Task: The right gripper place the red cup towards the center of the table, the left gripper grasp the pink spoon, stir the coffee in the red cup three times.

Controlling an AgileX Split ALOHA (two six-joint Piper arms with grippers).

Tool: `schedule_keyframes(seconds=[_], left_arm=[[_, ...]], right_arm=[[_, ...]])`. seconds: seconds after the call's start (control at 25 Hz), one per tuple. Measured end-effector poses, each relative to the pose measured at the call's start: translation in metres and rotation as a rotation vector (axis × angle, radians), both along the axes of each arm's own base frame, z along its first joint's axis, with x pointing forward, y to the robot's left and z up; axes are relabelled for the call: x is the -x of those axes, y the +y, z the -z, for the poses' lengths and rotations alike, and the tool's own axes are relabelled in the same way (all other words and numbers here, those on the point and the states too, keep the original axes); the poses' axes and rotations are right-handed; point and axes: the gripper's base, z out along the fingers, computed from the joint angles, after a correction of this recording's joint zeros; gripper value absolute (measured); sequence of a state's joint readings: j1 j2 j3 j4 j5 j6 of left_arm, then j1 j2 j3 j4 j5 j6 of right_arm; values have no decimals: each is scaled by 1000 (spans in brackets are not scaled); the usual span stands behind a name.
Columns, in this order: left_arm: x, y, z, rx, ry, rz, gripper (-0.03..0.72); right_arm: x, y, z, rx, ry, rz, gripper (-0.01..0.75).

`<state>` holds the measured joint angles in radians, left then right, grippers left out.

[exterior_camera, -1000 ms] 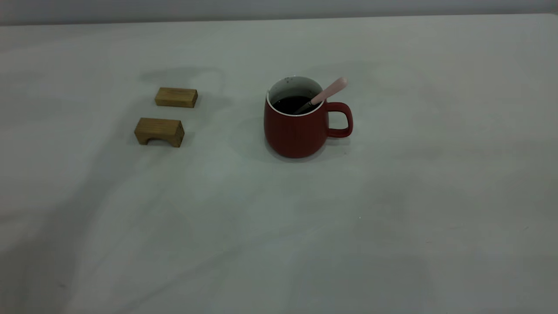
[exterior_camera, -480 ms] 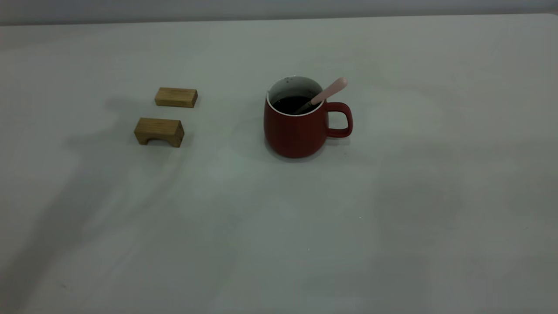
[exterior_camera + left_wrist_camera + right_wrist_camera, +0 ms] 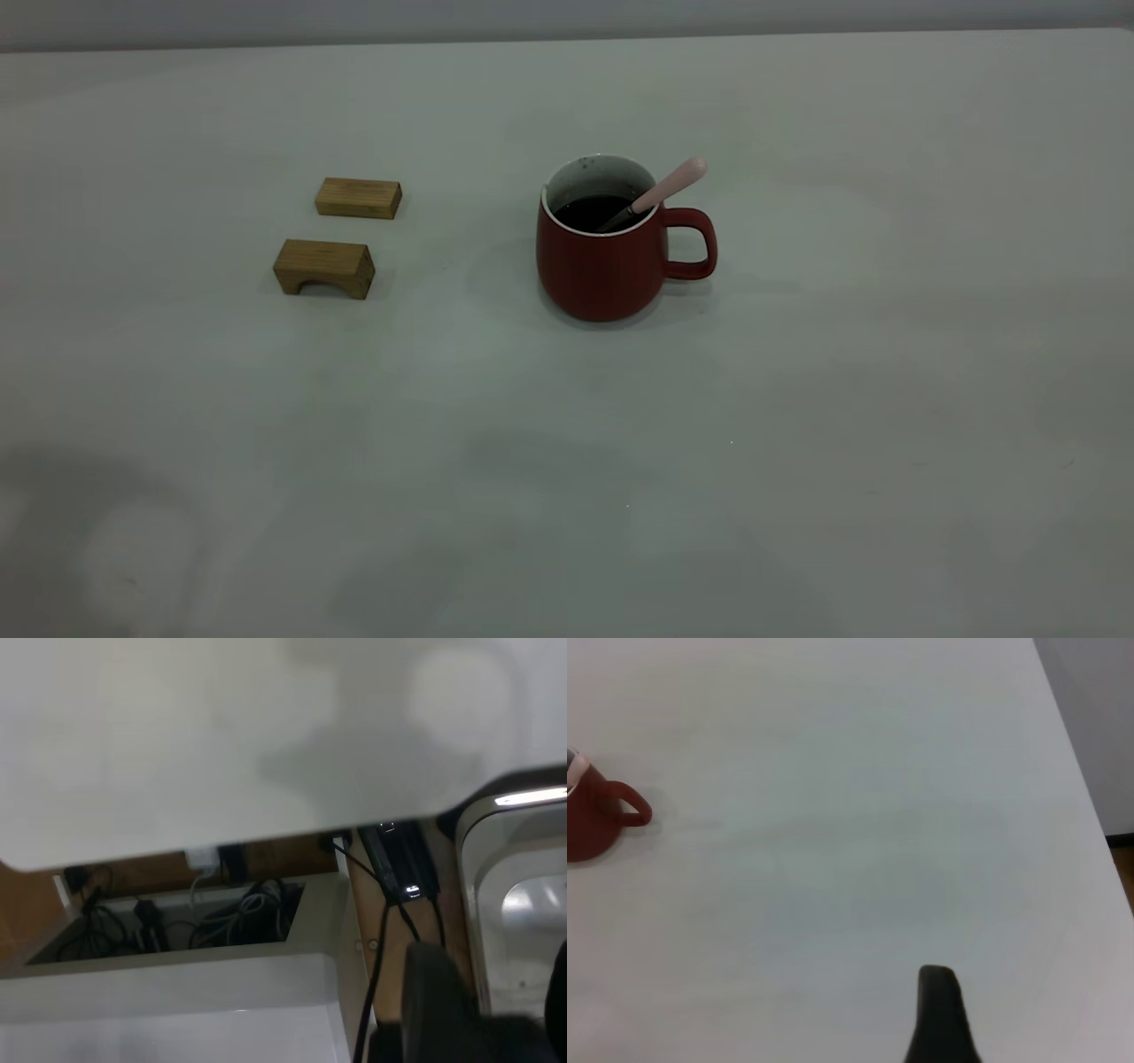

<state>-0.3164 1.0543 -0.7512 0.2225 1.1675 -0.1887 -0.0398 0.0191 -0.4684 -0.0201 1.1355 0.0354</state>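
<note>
A: Nearest us the table (image 3: 567, 496) lies bare; farther back we see the red cup (image 3: 605, 257) upright near its middle, handle to the right.

B: The pink spoon (image 3: 666, 189) leans in its coffee (image 3: 592, 211). Two wooden blocks (image 3: 341, 235) sit well left. Whether the right gripper is open, we cannot tell; the left is part open.

Lab bench: bare table (image 3: 797, 399), cable tray (image 3: 177, 921) beneath

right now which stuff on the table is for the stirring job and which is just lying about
For the job: cup, the coffee in it, spoon leaning in the cup against its rim.

Lying about: two wooden blocks to the cup's left, a flat block and an arched block.
</note>
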Motion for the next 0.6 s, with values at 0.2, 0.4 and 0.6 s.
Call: schedule_keyframes(seconds=[0.2, 0.4, 0.6], left_arm=[[48, 25, 10, 56, -85, -130, 369], [84, 38, 9, 116, -285, -255, 369], [112, 41, 10, 153, -471, -333, 369]], right_arm=[[0, 0, 0, 0, 0, 0, 591], [0, 0, 0, 0, 0, 0, 591], [0, 0, 0, 0, 0, 0, 591]])
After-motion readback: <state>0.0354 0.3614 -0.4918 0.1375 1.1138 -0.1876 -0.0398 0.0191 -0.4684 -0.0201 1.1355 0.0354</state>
